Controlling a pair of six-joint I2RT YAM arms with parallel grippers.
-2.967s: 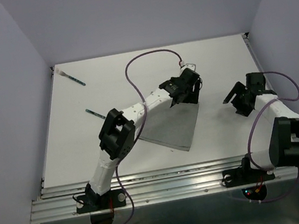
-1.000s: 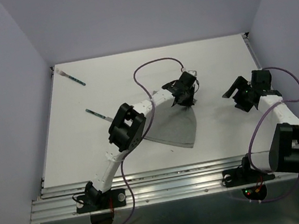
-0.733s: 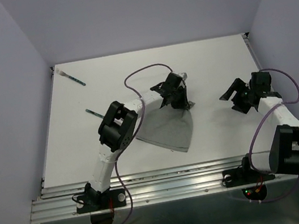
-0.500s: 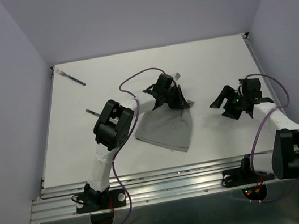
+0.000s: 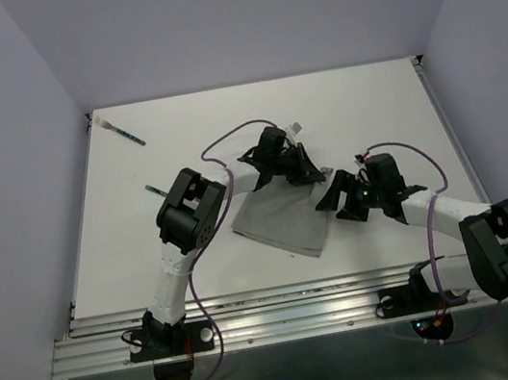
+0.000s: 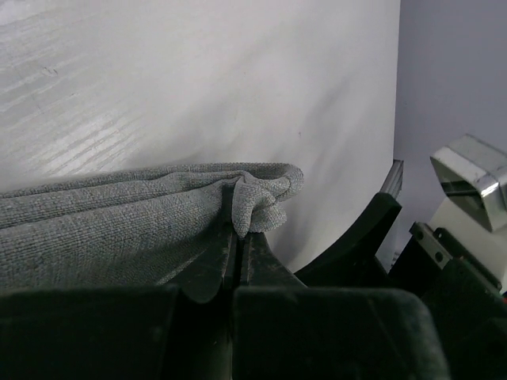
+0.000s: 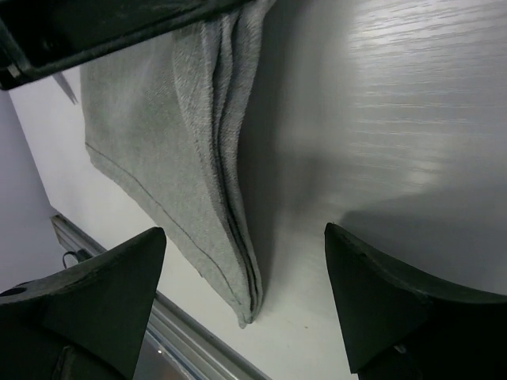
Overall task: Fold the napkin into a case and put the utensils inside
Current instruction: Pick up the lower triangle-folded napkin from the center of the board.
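The grey napkin [image 5: 281, 219] lies folded in layers on the white table, wedge-shaped. My left gripper [image 5: 313, 174] is shut on its far right corner; in the left wrist view the napkin [image 6: 119, 218] bunches up where the left gripper [image 6: 240, 232] pinches it. My right gripper [image 5: 331, 195] stands open just right of the napkin's right edge, holding nothing. In the right wrist view the right gripper [image 7: 245, 297] straddles the layered edge of the napkin [image 7: 178, 134] without touching it. One teal-handled utensil [image 5: 125, 134] lies at the far left. A second utensil [image 5: 156, 189] shows partly beside the left arm.
The left arm [image 5: 190, 215] reaches across the napkin's left side, its purple cable looping above. A metal rail [image 5: 283, 307] runs along the table's near edge. Purple walls close in on the left, the right and the back.
My left gripper has closed on the napkin's corner. My right arm has swung in from the right side to the napkin's right edge, its jaws slightly wider.
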